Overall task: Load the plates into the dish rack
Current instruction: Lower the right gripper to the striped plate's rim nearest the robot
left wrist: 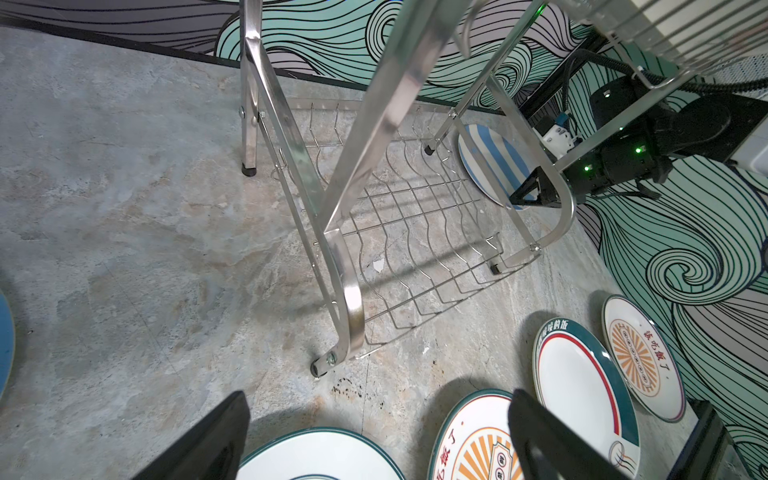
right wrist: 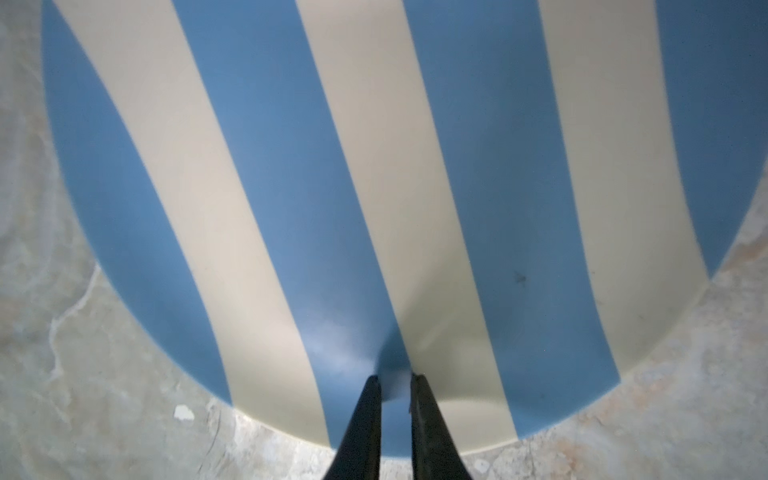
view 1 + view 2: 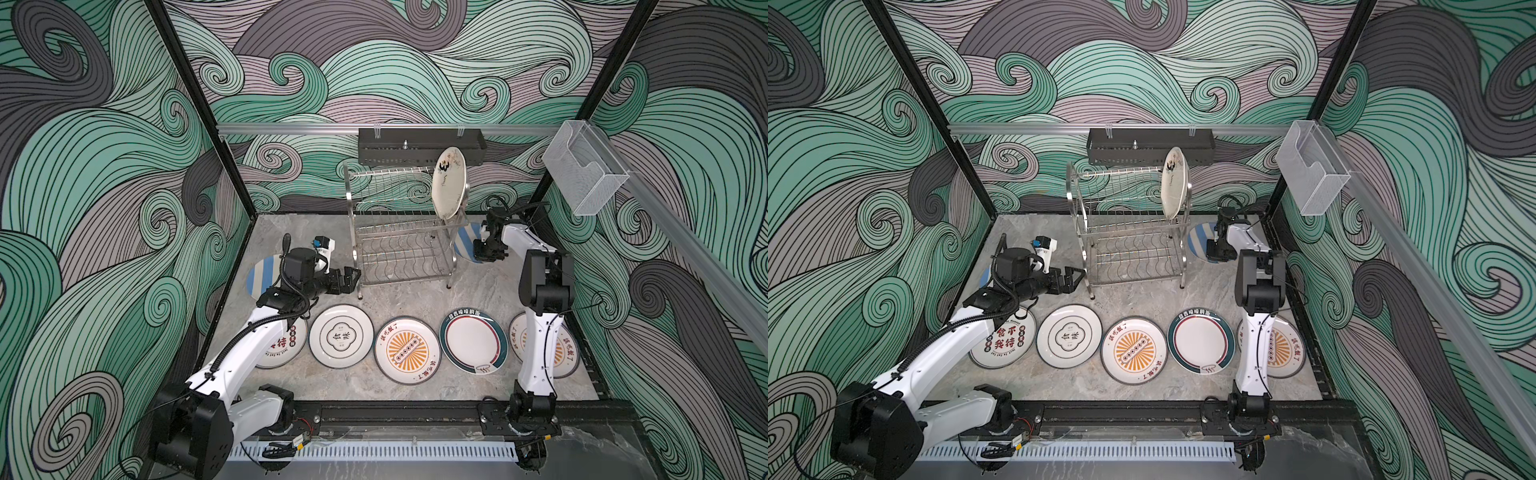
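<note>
The dish rack (image 3: 353, 232) stands at the back middle, with one white ink-painted plate (image 3: 449, 183) upright in its upper tier. My right gripper (image 2: 395, 378) is shut. Its tips rest on the near rim of a blue-and-white striped plate (image 2: 374, 166) (image 3: 464, 245), which lies beside the rack. My left gripper (image 1: 378, 397) is open and empty, hovering by the rack's front left leg (image 3: 351, 279). Another striped plate (image 3: 259, 276) lies behind the left arm. Several plates lie in a front row: white with characters (image 3: 340, 336), orange sunburst (image 3: 406, 350) and green-rimmed (image 3: 473, 341).
A red-lettered plate (image 3: 1005, 340) lies partly under the left arm, and a second sunburst plate (image 3: 568, 353) partly behind the right arm. A black perforated tray (image 3: 419, 145) hangs on the back rail. A silver-white mesh basket (image 3: 586, 170) hangs on the right rail.
</note>
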